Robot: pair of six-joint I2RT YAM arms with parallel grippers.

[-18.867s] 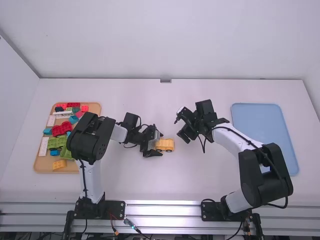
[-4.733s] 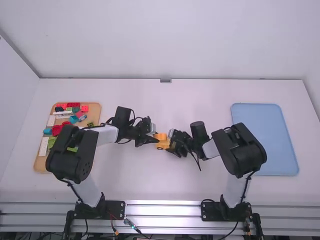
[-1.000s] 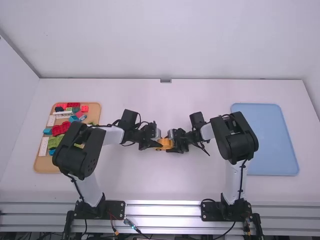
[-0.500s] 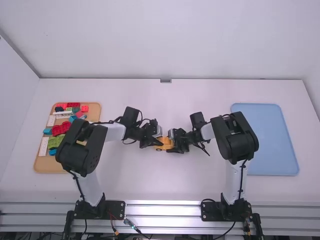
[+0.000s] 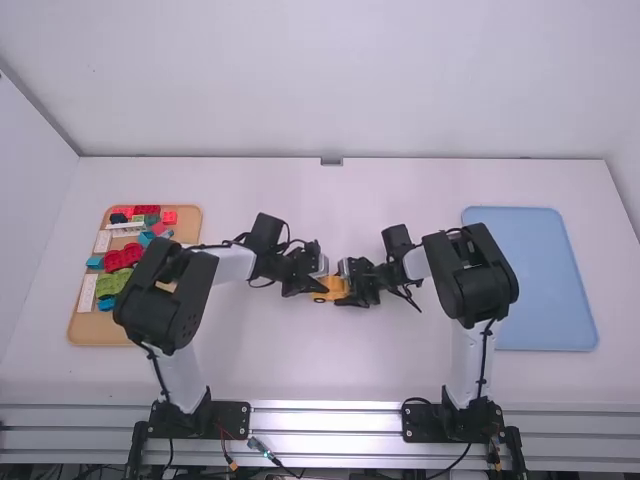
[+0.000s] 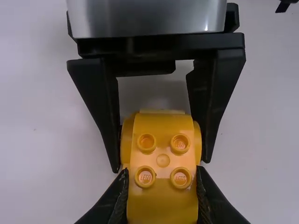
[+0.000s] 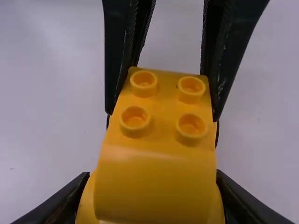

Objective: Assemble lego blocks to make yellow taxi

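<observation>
In the high view, my left gripper (image 5: 316,285) and my right gripper (image 5: 348,288) meet mid-table at opposite ends of a small yellow car (image 5: 328,291) with a dark wheel near its base. The left wrist view has my left gripper (image 6: 162,179) closed on the sides of a yellow piece (image 6: 162,203) with four round studs; the other gripper's fingers flank the car's far part. Through the right wrist view, my right gripper (image 7: 152,184) clasps the car's rounded yellow end (image 7: 152,186), while the left fingertips press the sides beside the studs.
An orange-brown tray (image 5: 84,332) of loose coloured bricks lies at the left, partly beneath the left arm. On the right is a blue tray (image 5: 530,275), close beside the right arm's elbow.
Over the last second my left gripper has stayed almost still on the car. Since the oldest frame, the right gripper has come down from the upper right and taken hold of the car.
</observation>
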